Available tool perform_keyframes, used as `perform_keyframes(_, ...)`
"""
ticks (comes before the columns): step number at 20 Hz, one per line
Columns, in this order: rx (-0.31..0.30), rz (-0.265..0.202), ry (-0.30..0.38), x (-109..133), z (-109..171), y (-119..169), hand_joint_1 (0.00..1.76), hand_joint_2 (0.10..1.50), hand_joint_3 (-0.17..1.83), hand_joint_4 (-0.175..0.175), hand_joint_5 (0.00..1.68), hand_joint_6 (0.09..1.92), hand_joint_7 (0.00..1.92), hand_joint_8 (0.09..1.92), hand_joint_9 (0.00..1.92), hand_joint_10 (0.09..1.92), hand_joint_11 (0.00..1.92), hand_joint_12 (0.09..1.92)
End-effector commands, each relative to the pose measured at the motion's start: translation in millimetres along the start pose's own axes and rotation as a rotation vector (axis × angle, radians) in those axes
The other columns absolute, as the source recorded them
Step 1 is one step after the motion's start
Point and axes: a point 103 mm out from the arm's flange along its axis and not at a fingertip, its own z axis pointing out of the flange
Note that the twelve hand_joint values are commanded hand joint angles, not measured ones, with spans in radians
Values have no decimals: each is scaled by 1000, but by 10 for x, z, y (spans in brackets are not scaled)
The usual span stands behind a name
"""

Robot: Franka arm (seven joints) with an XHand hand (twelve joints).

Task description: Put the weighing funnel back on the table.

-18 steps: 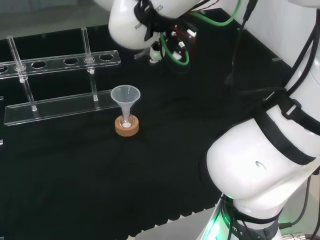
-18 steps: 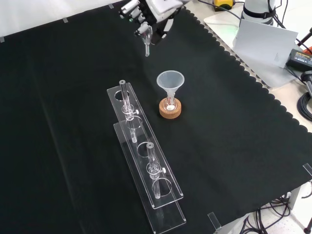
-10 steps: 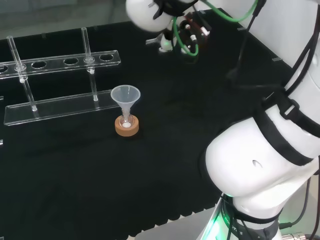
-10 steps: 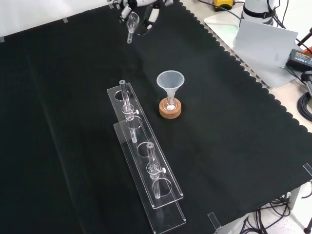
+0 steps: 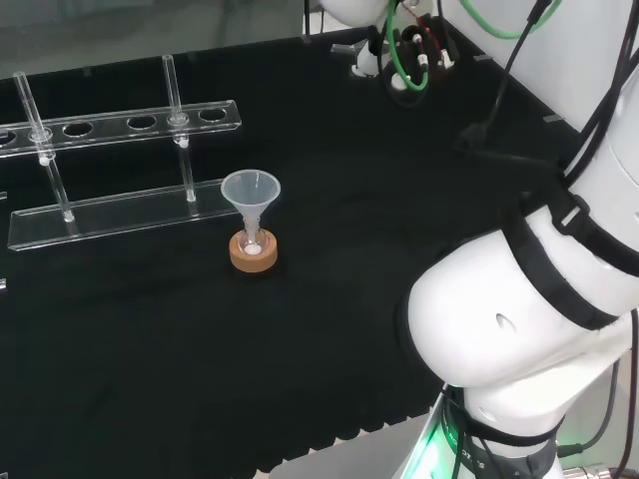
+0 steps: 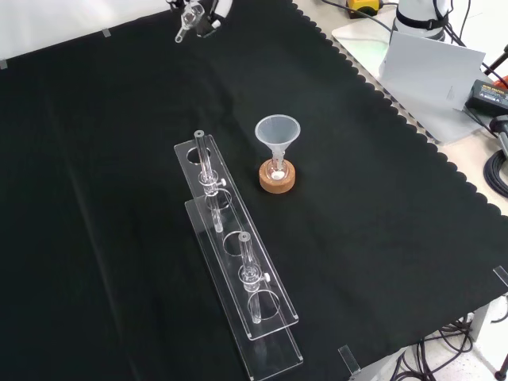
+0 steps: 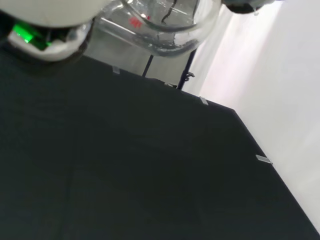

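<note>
The weighing funnel (image 6: pixel 189 17) is a small clear scoop with a short stem, held in the air at the top edge of the front view with its stem pointing down and left. My hand (image 6: pixel 214 8) is just beside it, fingers curled on it, mostly cut off by the view's edge. In the head view the hand (image 5: pixel 414 50), with green cables, hangs above the cloth's far right part. In the wrist view the weighing funnel's clear bowl (image 7: pixel 165 30) shows large, close under the blurred white hand (image 7: pixel 50 20), with black cloth (image 7: pixel 125 175) well below.
The big funnel (image 6: pixel 277 131) stands mouth up in a small flask on a cork ring (image 6: pixel 277 176) at mid-cloth. A clear tube rack (image 6: pixel 230 262) with glass tubes lies to its left in the front view. The arm's white links (image 5: pixel 519 329) fill the head view's right.
The hand has carried the weighing funnel up and to the right in the head view, and up and to the left in the front view. The big funnel and rack have not moved.
</note>
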Motion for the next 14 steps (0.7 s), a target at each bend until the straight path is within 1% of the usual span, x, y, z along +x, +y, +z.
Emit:
perform_keyframes(1, 3, 61, 116, -317, 324, 145, 1168, 451, 907, 175, 1472, 425, 1860, 87, 1422, 176, 492, 1328)
perform_keyframes(7, 22, 77, 149, -446, 704, 174, 1169, 451, 908, 175, 1472, 425, 1859, 87, 1424, 175, 495, 1325)
perform_keyframes(14, 43, 52, 168, -348, 1056, 230, 1169, 451, 908, 175, 1472, 425, 1859, 87, 1425, 174, 497, 1322)
